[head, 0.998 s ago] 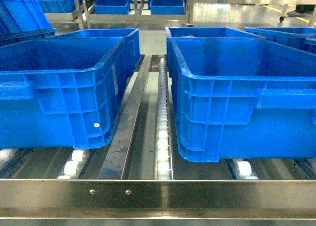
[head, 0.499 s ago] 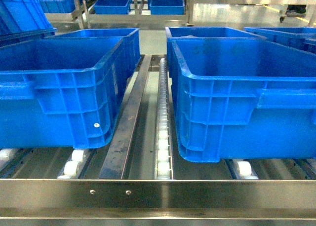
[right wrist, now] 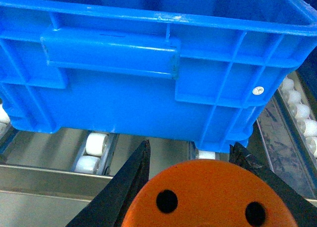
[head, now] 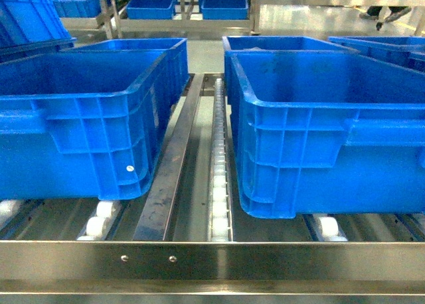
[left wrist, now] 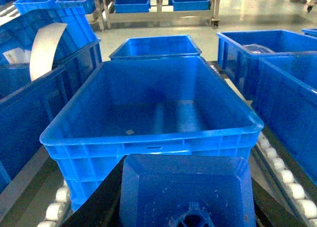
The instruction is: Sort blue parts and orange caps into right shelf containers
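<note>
- Left gripper point(left wrist: 185, 197): jaws closed around a blue part point(left wrist: 184, 187), held just in front of the near rim of a large blue crate point(left wrist: 148, 138); that crate looks empty.
- Right gripper point(right wrist: 208, 192): jaws clamped on an orange cap point(right wrist: 208, 199), flat top with small holes facing the camera, low before another crate's ribbed wall point(right wrist: 148, 78).
- Step, as judged: both pieces carried, neither released.
- Next move calls for: lifting each piece over its crate rim, then opening the jaws.

Left gripper point(left wrist: 184, 207) and right gripper point(right wrist: 200, 197) each clamp a part.
</note>
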Controlling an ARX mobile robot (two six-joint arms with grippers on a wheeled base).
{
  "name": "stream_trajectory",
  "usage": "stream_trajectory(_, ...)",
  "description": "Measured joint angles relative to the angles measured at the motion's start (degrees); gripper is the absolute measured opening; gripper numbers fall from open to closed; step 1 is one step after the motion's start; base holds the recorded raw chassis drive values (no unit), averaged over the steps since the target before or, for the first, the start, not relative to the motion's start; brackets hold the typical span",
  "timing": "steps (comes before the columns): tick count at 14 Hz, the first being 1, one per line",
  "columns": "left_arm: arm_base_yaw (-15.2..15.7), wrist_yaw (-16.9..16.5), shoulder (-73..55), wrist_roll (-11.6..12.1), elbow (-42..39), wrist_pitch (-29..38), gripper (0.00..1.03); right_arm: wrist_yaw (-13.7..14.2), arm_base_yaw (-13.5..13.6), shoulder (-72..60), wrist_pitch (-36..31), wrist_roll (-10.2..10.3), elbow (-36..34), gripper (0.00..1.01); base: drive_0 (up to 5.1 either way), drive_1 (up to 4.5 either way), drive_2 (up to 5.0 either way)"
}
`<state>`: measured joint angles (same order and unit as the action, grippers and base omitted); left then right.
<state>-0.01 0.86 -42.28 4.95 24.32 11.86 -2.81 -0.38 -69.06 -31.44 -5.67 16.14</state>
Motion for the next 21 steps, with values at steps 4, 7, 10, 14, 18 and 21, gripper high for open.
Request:
stream_trajectory(4, 0.00, 0.00, 0.00, 0.02, 0.00, 0.00, 0.44, 0.02, 0.00, 0.00, 0.00, 0.02, 0.00, 0.43, 0.0, 0.00, 0.0)
stream_trajectory(7, 0.00, 0.00, 0.00, 0.00, 0.00, 0.00, 0.44, 0.02, 0.00, 0.00, 0.00, 0.02, 0.00, 0.43, 0.0, 0.00, 0.0)
stream_trajectory(10, 0.00, 0.00, 0.00, 0.02, 0.00, 0.00, 0.44, -0.07, 0.17, -1.36, -7.56, 0.09, -1.46, 0.43, 0.0, 0.00, 0.0)
stream_trajectory(14, 0.00, 0.00, 0.02, 0.02, 0.00, 0.00, 0.44, -2.23, 2.19, 3.67, -14.69, 3.32, 3.67, 0.43, 0.0, 0.00, 0.0)
stream_trajectory(18, 0.00, 0.00, 0.02, 0.00, 0.00, 0.00, 0.44, -0.48, 1.07, -22.36, -24.87, 3.52, 24.87, 0.65, 0.0, 0.00, 0.0)
stream_trajectory(21, 0.00, 0.00, 0.02, 0.00, 0.00, 0.00, 0.44, -4.37, 1.36, -15.08, -26.56, 3.98, 13.64, 0.99, 0.0, 0.00, 0.0)
